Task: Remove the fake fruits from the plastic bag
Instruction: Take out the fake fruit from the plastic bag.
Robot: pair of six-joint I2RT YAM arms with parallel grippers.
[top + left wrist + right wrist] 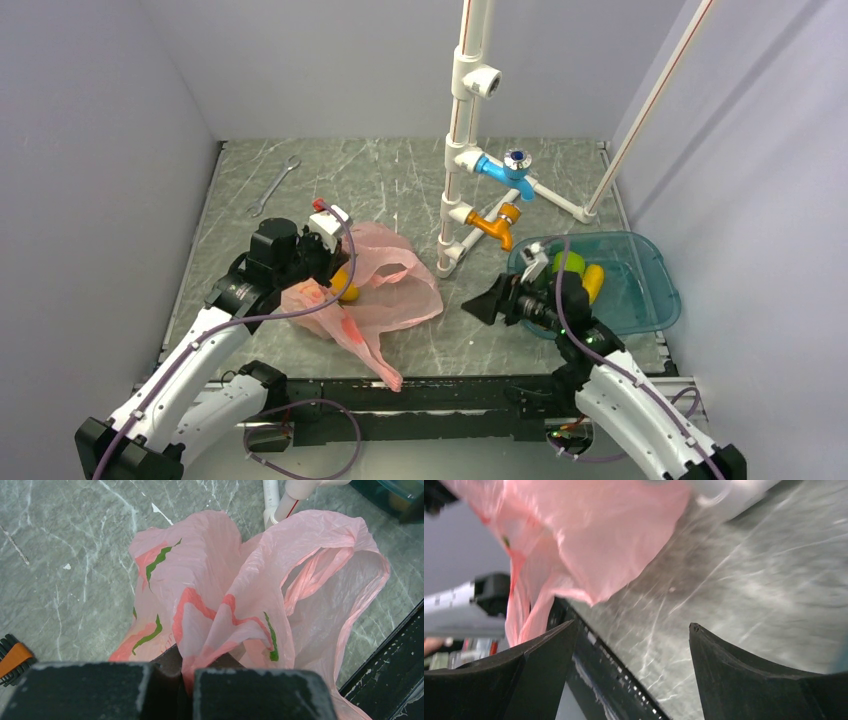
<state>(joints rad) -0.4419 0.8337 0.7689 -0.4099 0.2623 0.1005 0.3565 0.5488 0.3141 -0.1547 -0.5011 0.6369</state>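
Observation:
The pink plastic bag (pixel 385 285) lies left of centre on the table, its handle trailing to the near edge. A yellow fruit (pixel 346 284) shows at its mouth beside my left gripper (pixel 318 268). In the left wrist view my left gripper (pixel 187 680) is shut on a fold of the bag (pixel 240 595), printed red and green. My right gripper (pixel 482 305) is open and empty over bare table between the bag and the teal tub (pixel 640 290). The tub holds a green fruit (pixel 570 263) and a yellow fruit (pixel 593 280). The right wrist view shows the open gripper (pixel 634 627) with the bag (pixel 589 535) beyond it.
A white pipe stand (pixel 462 140) with a blue tap (pixel 505 170) and an orange tap (pixel 493 226) rises behind the bag. A wrench (pixel 273 186) lies at the back left. Grey walls close in the sides. The black front rail (pixel 450 390) runs along the near edge.

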